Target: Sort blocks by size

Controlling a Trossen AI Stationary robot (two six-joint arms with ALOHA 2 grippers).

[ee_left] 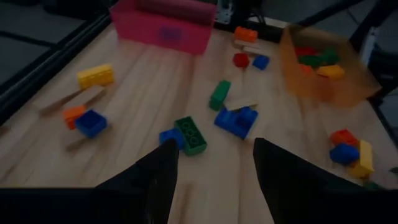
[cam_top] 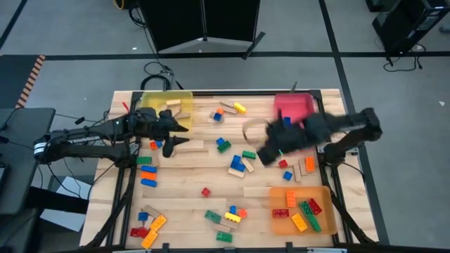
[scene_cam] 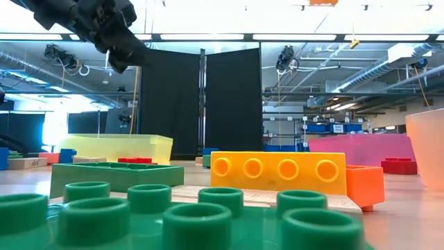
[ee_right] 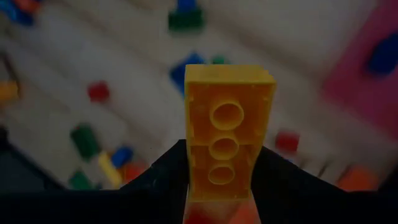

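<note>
The orange tray serves as the reference point; it sits near one table corner on the right arm's side and contains red, green, orange and yellow bricks. The red tray stands well apart from it along the same side of the table; a blue brick can be made out in it in the high view. The yellow tray sits at the far opposite corner from the orange tray and holds tan wooden pieces.

The right gripper hovers above the table between the orange tray and the red tray, its fingers clamped on a yellow brick with the hollow underside facing the wrist camera. The left gripper is positioned beside the yellow tray, with fingers parted and nothing between them.

The remaining blocks lie scattered over the wooden table. One cluster lies at the corner across from the orange tray on the left arm's side. Another cluster lies between that cluster and the orange tray.
</note>
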